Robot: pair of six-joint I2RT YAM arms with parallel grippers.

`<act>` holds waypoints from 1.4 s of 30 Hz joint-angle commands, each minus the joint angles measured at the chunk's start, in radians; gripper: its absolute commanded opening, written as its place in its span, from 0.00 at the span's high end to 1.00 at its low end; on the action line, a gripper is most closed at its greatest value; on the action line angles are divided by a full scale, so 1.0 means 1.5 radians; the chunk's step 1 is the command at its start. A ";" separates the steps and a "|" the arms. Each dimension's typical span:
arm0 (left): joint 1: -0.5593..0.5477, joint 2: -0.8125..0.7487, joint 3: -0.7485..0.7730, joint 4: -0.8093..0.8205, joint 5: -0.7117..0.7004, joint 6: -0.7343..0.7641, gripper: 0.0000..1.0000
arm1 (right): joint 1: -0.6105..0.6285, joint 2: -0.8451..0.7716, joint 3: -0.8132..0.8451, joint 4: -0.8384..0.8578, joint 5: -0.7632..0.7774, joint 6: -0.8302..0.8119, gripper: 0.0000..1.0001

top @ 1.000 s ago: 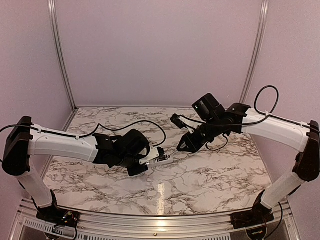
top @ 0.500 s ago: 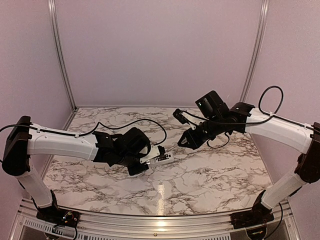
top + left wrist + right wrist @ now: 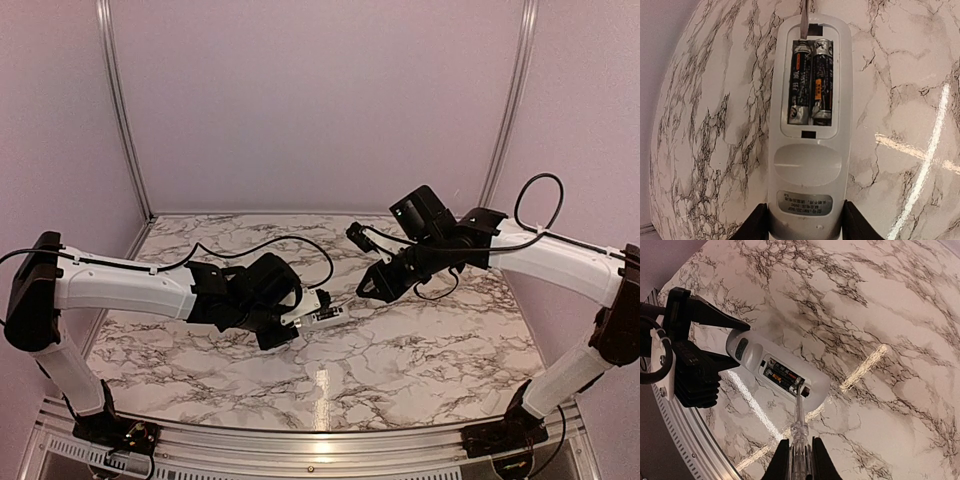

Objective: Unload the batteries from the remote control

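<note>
now the left gripper clamps the remote by one end, both batteries lying exposed in it. the right gripper pinches the stick, tip at a battery's end: best to lever gently upward, remote steady.

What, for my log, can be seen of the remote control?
The remote control is a slim white plastic bar, back face up, one end clamped in the left gripper. Its bay is open, two dark batteries side by side inside. A thin grey stick in the right gripper meets the bay's far end.
</note>
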 commanded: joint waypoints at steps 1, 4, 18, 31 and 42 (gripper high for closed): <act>-0.004 -0.020 0.017 0.001 0.006 -0.009 1.00 | -0.003 0.008 -0.004 0.008 0.012 0.002 1.00; -0.006 -0.025 0.015 0.003 0.008 -0.010 1.00 | -0.003 0.011 -0.004 0.008 0.012 0.002 1.00; -0.007 -0.034 0.019 0.013 0.019 -0.012 1.00 | -0.003 0.017 -0.007 0.027 -0.009 0.006 1.00; -0.008 -0.064 -0.006 0.032 0.032 -0.015 1.00 | -0.002 -0.024 -0.055 0.079 -0.084 0.025 1.00; -0.008 -0.105 -0.026 0.041 0.053 -0.011 1.00 | -0.002 -0.059 -0.075 0.108 -0.138 0.042 1.00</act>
